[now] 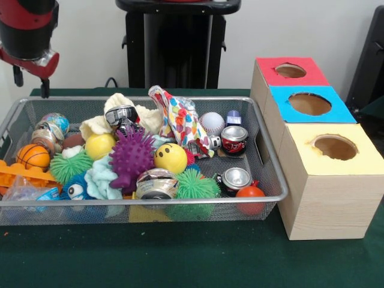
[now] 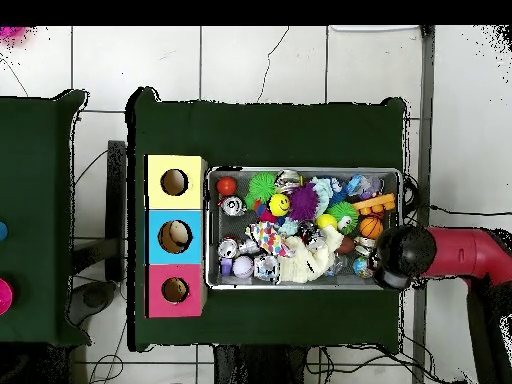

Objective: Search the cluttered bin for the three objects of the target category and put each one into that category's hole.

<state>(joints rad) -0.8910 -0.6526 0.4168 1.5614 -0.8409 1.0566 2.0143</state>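
Item: wire mesh bin (image 1: pixel 180 198) on green tabletop (image 1: pixel 180 258), filled with mixed toys and crushed cans. Wooden sorting box just beside its right wall, with three round holes in a row running near to far: yellow hole (image 1: pixel 335 146), blue hole (image 1: pixel 309 104), red hole (image 1: pixel 290 71).

End effector (image 1: pixel 31 81): hanging above the bin's far left corner, clear of the contents, nothing seen in its hold. How far open: wide open, both black fingers showing below the red and black arm (image 2: pixel 470 252).

Target category: not named in the task. Likeliest set, as a judgement only, the cans:
- red can (image 1: pixel 234 139), far right, upright, open top facing up.
- silver can (image 1: pixel 236 178), near right corner, tilted, touching a small red ball (image 1: pixel 251 192).
- dented can (image 1: pixel 155 185), near middle, on its side, long axis roughly left to right, wedged between a purple spiky ball (image 1: pixel 131 157) and a green fuzzy ball (image 1: pixel 193 187).

Key relation: all three cans lying to the right of the end effector and nearer than it, the dented can closest to it, the red and silver ones at the bin's opposite end, next to the box. Any carry to a hole running rightward across the whole bin.

Other contents: yellow smiley ball (image 1: pixel 171 158), baseball (image 1: pixel 211 123), small basketball (image 1: pixel 32 156), spotted cloth (image 1: pixel 180 123).

Writing: white script possibly on the red can, not legible; no brand readable elsewhere.
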